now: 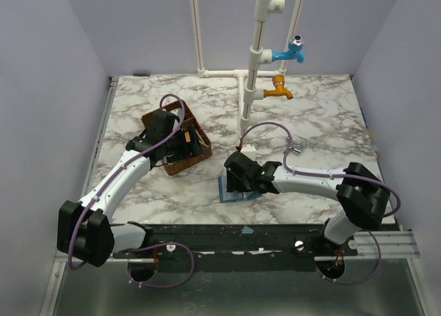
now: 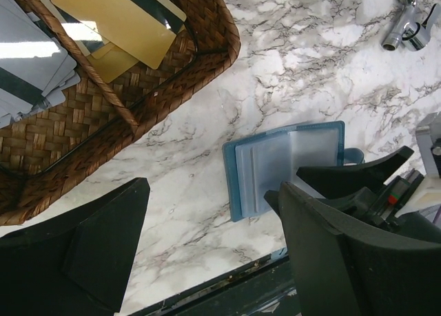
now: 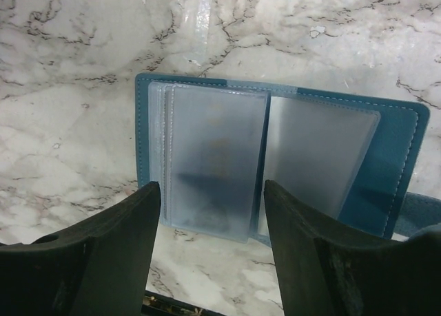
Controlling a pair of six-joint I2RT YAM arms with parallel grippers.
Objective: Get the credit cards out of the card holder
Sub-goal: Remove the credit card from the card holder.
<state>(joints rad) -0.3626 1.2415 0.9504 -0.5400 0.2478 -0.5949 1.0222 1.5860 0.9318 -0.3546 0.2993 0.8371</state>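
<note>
The blue card holder (image 3: 400, 144) lies open and flat on the marble near the table's front edge (image 1: 227, 197) (image 2: 238, 185). Its frosted sleeves face up. Through the left sleeve no credit card shows. My right gripper (image 3: 212, 192) hovers just over that sleeve, jaws open to either side of it and holding nothing (image 1: 238, 182). My left gripper (image 2: 212, 192) is open and empty, beside the brown woven basket (image 2: 186, 61) (image 1: 180, 142). Grey striped cards (image 2: 27, 61) and gold cards (image 2: 117, 20) lie in the basket.
A white pipe stand (image 1: 256, 68) with a blue tap (image 1: 293, 52) and an orange tap (image 1: 279, 89) rises at the back centre. A small metal fitting (image 1: 296, 149) lies to its right. The black front rail (image 1: 241, 230) runs just below the holder.
</note>
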